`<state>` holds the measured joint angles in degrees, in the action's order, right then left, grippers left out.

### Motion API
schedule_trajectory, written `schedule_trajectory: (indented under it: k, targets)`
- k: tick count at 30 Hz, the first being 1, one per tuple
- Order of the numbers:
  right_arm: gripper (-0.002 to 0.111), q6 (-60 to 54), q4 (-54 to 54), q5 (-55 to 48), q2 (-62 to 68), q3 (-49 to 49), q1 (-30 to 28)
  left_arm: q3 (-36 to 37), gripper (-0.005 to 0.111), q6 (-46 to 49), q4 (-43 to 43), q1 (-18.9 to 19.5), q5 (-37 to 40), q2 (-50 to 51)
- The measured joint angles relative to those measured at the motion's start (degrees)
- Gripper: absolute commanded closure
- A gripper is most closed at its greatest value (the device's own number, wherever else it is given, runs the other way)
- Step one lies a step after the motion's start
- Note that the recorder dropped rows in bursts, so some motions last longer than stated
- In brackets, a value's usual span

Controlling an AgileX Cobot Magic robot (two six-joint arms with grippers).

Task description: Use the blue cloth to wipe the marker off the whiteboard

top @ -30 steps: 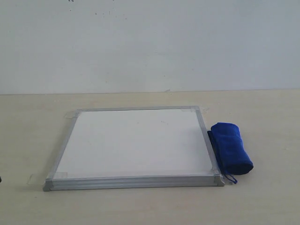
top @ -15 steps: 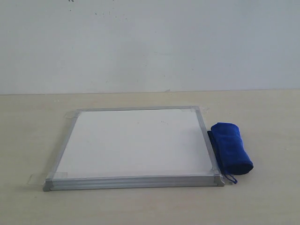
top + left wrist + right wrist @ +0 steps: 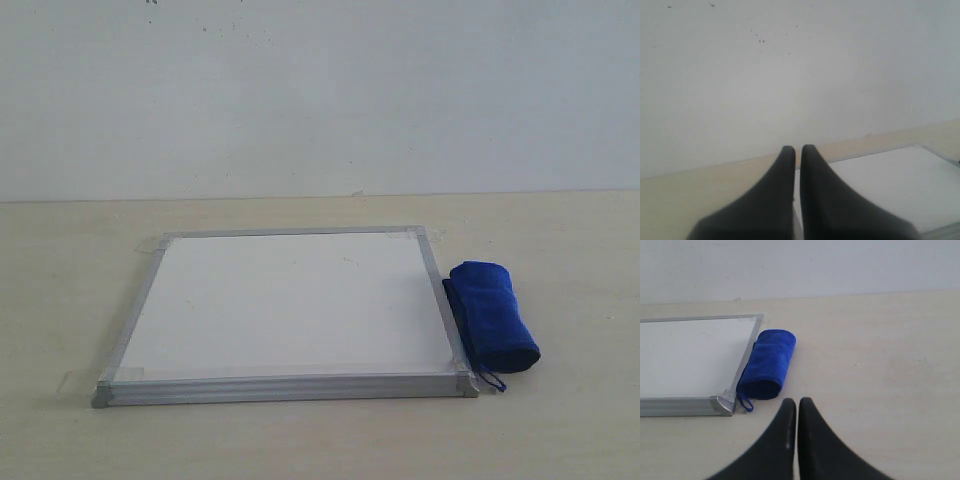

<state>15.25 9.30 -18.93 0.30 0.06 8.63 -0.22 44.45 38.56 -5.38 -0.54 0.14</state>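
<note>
Both end effectors, left [image 3: 796, 148] and right [image 3: 797, 401], are closed, empty. Blue cloth [image 3: 492, 314] lies at whiteboard's [image 3: 285, 305] 3 o'clock edge, within right-arm reach.

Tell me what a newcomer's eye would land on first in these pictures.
The blue cloth stands out first: a deep blue roll lying on the pale table against the whiteboard's right frame edge. Next comes the whiteboard itself, lying flat mid-table, its surface looking clean, with no red marker lines that I can make out. Neither gripper touches anything: the left gripper and the right gripper are both shut and empty.
</note>
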Motion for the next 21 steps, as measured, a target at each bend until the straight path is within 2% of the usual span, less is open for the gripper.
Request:
schedule_trajectory:
  k: [4,7,9,13,15,18,21]
  targets:
    - [0.107,0.00,0.00,0.00,0.00,0.00,0.00,0.00,0.103,-2.04,2.11,0.00,0.54,0.00]
    - [0.107,0.00,0.00,0.00,0.00,0.00,0.00,0.00,0.103,-7.16,1.69,0.00,0.54,0.00]
    - [0.107,0.00,0.00,0.00,0.00,0.00,0.00,0.00,0.103,-14.54,-4.57,0.15,0.54,0.00]
    - [0.107,0.00,0.00,0.00,0.00,0.00,0.00,0.00,0.103,-34.18,-26.19,2.43,1.95,0.00]
    - [0.107,0.00,0.00,0.00,0.00,0.00,0.00,0.00,0.103,-43.13,-33.79,3.69,4.81,0.00]
    - [0.107,0.00,0.00,0.00,0.00,0.00,0.00,0.00,0.103,-49.43,-39.42,4.99,10.73,0.00]
    - [0.107,0.00,0.00,0.00,0.00,0.00,0.00,0.00,0.103,-51.40,-41.16,5.31,16.36,0.00]
